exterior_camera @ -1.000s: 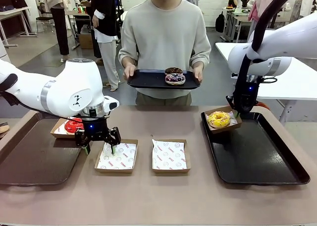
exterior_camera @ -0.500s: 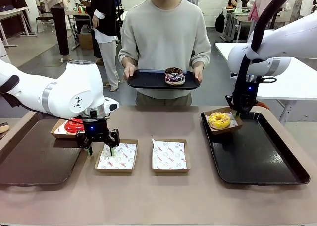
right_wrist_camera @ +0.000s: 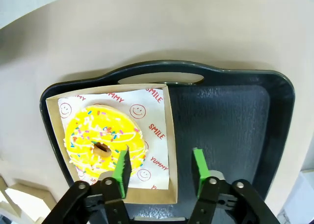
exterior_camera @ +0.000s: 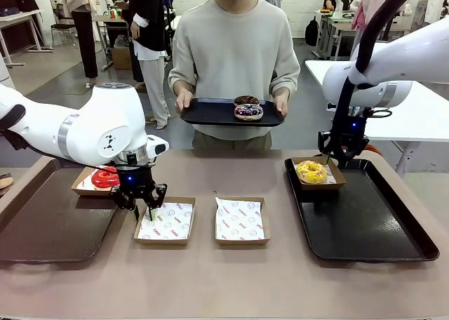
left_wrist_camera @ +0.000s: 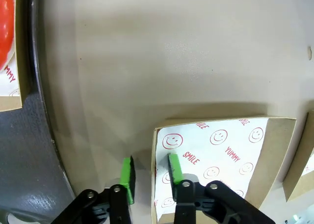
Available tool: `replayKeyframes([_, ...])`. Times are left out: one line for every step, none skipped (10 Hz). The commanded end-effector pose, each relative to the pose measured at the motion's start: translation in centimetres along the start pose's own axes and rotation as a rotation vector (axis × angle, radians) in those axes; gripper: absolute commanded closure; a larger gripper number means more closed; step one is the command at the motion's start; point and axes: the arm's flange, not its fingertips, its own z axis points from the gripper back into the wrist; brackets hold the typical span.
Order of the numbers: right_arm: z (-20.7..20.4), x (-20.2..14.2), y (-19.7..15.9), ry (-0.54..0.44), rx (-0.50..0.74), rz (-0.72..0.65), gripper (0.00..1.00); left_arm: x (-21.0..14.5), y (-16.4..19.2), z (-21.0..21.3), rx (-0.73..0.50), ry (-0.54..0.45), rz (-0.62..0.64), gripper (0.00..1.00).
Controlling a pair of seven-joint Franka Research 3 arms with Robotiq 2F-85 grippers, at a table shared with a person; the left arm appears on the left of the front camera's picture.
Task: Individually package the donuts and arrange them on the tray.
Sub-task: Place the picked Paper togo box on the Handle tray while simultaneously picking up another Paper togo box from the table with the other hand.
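in the front view the left gripper (exterior_camera: pixel 142 212) hangs low at the left wall of an empty paper-lined box (exterior_camera: pixel 168 223) on the table (exterior_camera: pixel 280 278), and its fingers stand closer together than a second ago, when they were spread wide over that same edge. the red donut (exterior_camera: pixel 105 178) sits in its own box behind the gripper, on the rim of the brown tray (exterior_camera: pixel 49 225). a second empty box (exterior_camera: pixel 240 220) lies just to the right of the first. on the other side, the yellow donut (exterior_camera: pixel 310 170) and its cardboard box (exterior_camera: pixel 330 185) now lie flat in the far-left corner of the black tray (exterior_camera: pixel 365 222); a second ago the box was tilted over the tray's rim. the right gripper (exterior_camera: pixel 330 160) is just behind and above it. the person across the table holds a small dark tray (exterior_camera: pixel 210 115) with the chocolate donut (exterior_camera: pixel 245 100) and the purple donut (exterior_camera: pixel 248 111) on it, as before. in the left wrist view the two green pads (left_wrist_camera: pixel 127 174) straddle the box wall, one outside over the table, one inside over the printed paper; the gap is narrow but neither pad visibly presses the cardboard, so the jaws are part open and grip nothing. in the right wrist view the jaws are wide apart and empty: one pad (right_wrist_camera: pixel 122 167) is over the yellow donut's edge, the other over bare tray, with the box wall between them.
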Motion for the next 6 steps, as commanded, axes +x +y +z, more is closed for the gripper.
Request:
replayKeyframes([-0.10,0.60,0.09,0.000,0.002,-0.012,0.00,-0.26,0.13,0.32,-0.010,-0.019,0.037,1.00])
replayKeyframes([-0.16,0.59,0.12,0.002,0.003,-0.011,0.00,-0.21,0.12,0.29,-0.014,-0.013,0.038,1.00])
replayKeyframes([-0.12,0.53,0.07,0.003,0.005,-0.011,0.00,-0.19,0.10,0.23,-0.016,-0.009,0.038,1.00])
replayKeyframes([-0.05,0.49,-0.03,0.000,0.010,-0.013,0.00,-0.16,0.09,0.24,-0.018,-0.006,0.040,1.00])
replayKeyframes([0.30,0.25,-0.25,-0.006,0.029,-0.014,0.00,-0.16,0.10,0.27,-0.016,-0.004,0.039,1.00])
replayKeyframes([0.77,-0.28,-0.59,-0.013,0.055,-0.014,0.00,-0.19,0.06,0.40,-0.011,0.001,0.029,1.00])
